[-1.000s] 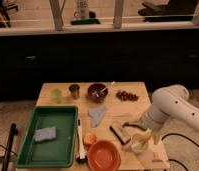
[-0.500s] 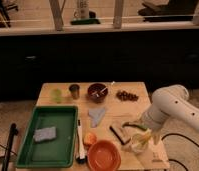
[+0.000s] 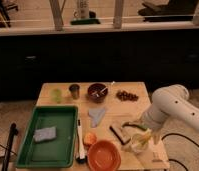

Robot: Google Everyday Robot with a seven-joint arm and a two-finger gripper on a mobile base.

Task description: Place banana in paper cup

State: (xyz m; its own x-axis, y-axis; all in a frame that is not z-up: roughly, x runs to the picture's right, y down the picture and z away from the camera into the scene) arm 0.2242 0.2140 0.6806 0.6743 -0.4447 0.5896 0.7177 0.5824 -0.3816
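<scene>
Wooden table (image 3: 63,90), banana (image 3: 141,138) over paper cup (image 3: 136,145) (at jaws (image 3: 138,134))

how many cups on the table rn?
3. Translucent yellow-green cup and grey metal tumbler stand side by side at the far left; the paper cup is at the near right, under the gripper, with the banana at its rim. None look hidden.
</scene>
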